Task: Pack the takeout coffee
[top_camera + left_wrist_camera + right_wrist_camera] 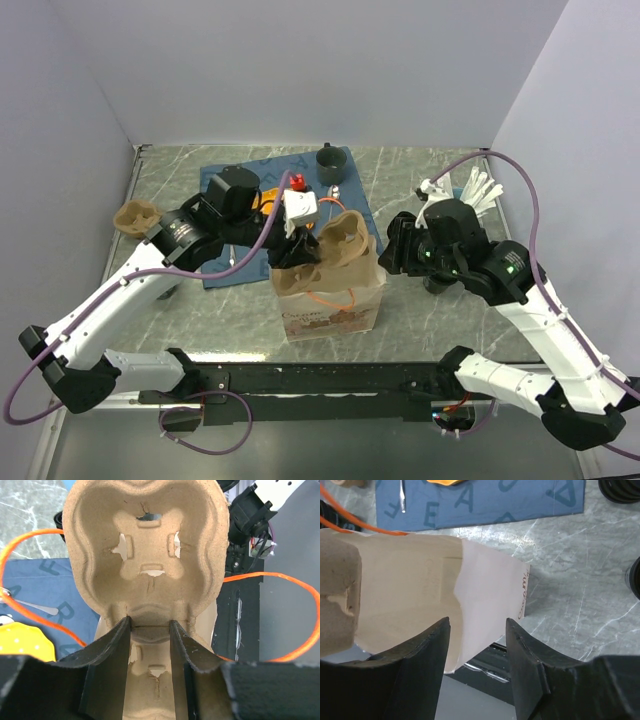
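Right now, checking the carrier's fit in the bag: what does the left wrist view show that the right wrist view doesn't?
Left wrist only: the cup carrier's cup wells, pinched by the left end effector. Right wrist only: the paper bag's printed side wall, between the right end effector's open jaws. Both: the carrier, orange cord, blue mat.

The paper bag [332, 305] stands on the table [440, 330], near the front edge. A cup carrier [343, 248] sticks up from the bag's mouth. A mat [265, 165] lies behind the bag, with a cup [329, 162] at its far end. A second carrier [136, 217] sits well left of the bag, off the mat.
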